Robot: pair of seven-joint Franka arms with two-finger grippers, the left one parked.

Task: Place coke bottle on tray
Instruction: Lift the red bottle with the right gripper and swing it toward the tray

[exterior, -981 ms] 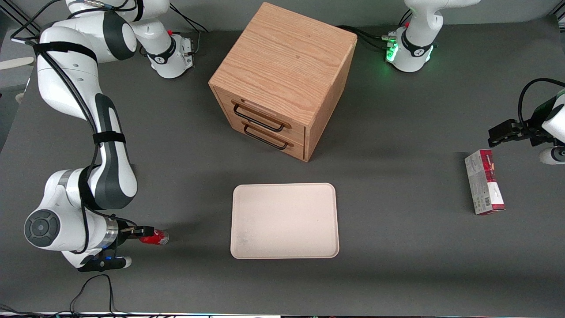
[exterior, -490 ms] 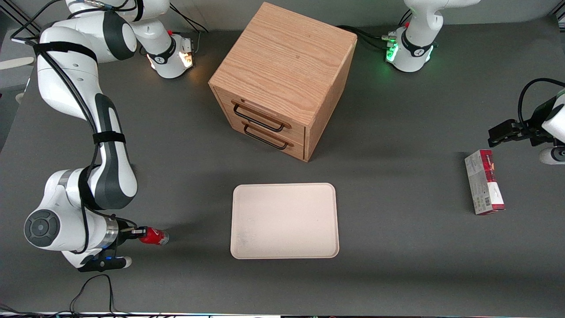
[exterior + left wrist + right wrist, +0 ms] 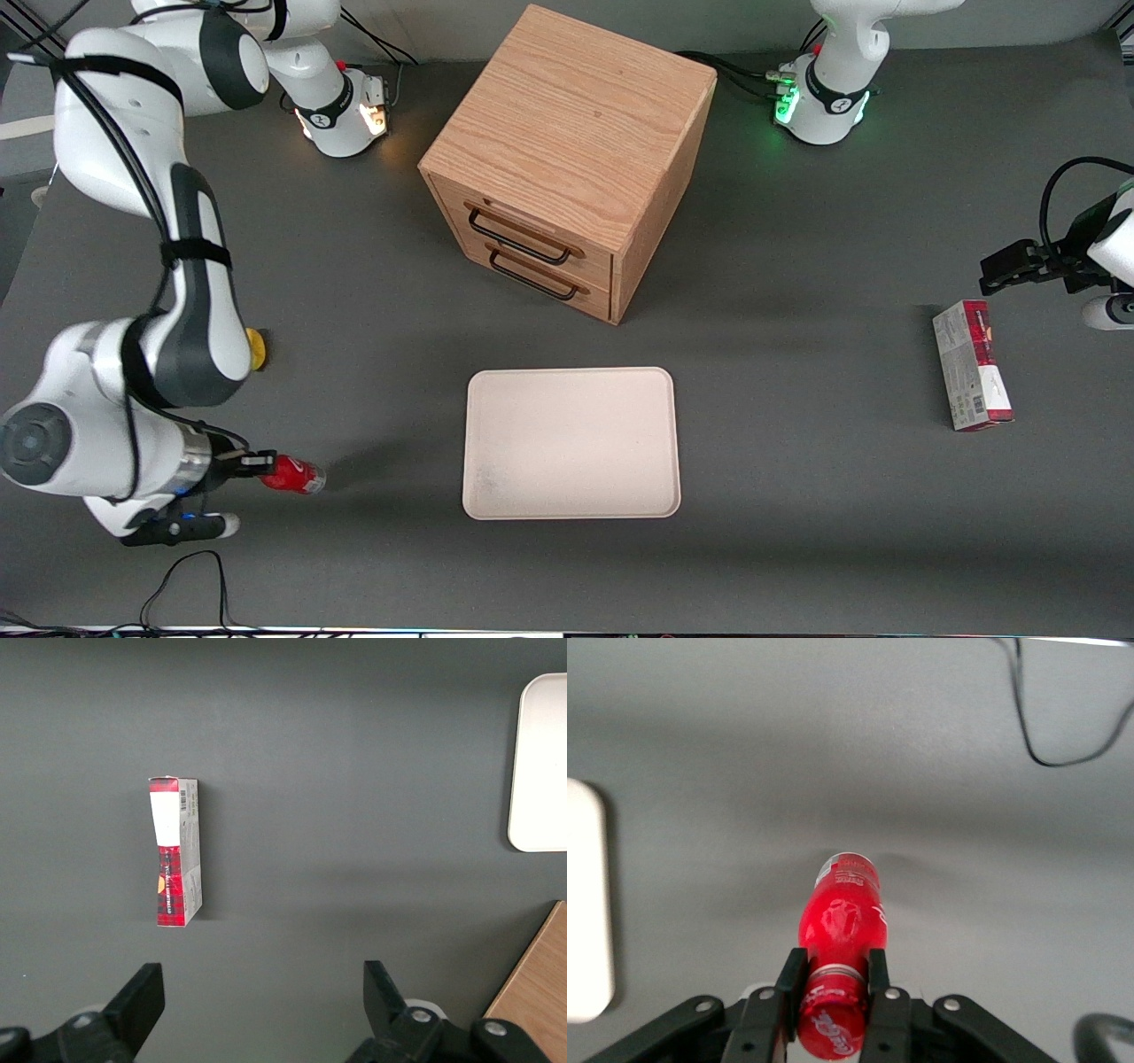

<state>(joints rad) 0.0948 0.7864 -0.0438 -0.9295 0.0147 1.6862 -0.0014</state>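
Our tool (image 3: 833, 988) pinches the small red coke bottle (image 3: 838, 926) at its neck, near the working arm's end, well apart from the tray (image 3: 571, 443). It looks light, stiff, slippery; we would grip its neck.

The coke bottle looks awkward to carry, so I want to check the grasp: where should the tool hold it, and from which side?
At the neck just under the cap, as the tool does now. The coke bottle narrows there, so the fingers close around it from the cap end.

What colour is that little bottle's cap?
Red, like the coke bottle itself; clearest in the right wrist view.
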